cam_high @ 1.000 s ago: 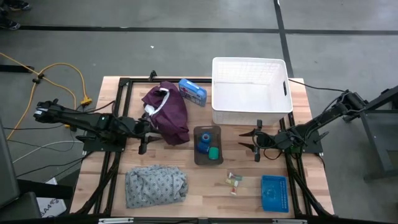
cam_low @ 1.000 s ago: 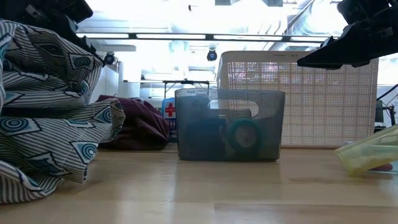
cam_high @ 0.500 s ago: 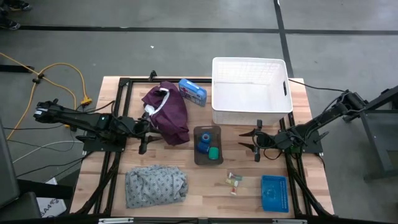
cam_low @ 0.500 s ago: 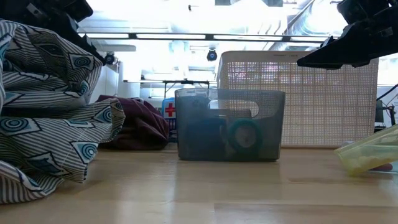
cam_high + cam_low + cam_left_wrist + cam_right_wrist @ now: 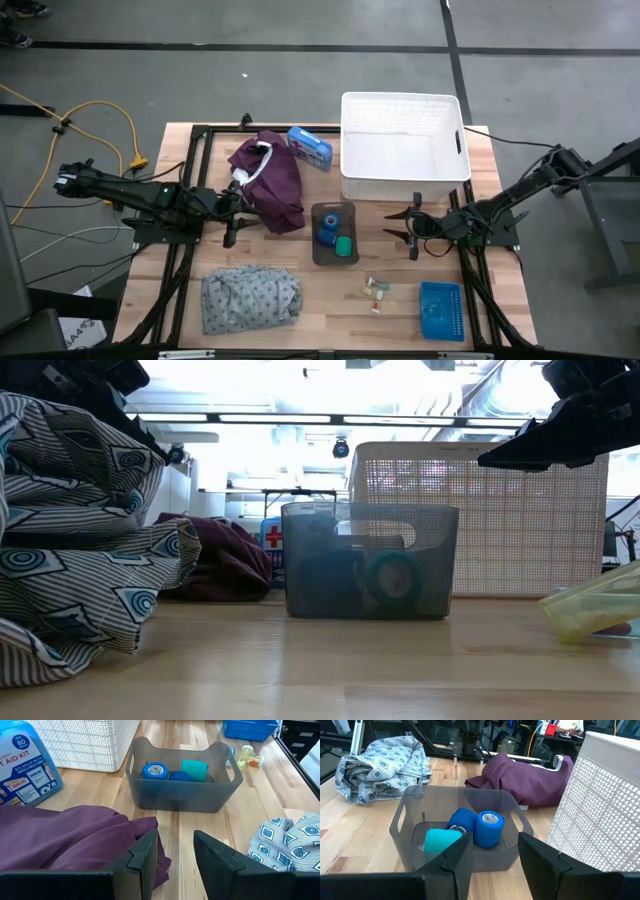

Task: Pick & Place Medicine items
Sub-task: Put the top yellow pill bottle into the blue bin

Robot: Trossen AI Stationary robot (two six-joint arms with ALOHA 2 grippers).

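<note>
At the middle of the table (image 5: 300, 270) stands a small bin (image 5: 333, 234) with three rolls (image 5: 170, 771) inside. Behind it, on the far right, sits a large basket (image 5: 404, 148); left of that a first-aid box (image 5: 310, 147), then a garment (image 5: 268, 180). A patterned cloth (image 5: 251, 297) lies near left. Small loose pieces (image 5: 376, 291) lie near right of the bin, beside a flat tray (image 5: 441, 309)

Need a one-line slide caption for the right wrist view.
Open right gripper faces a grey bin holding two blue rolls and a green roll.
</note>
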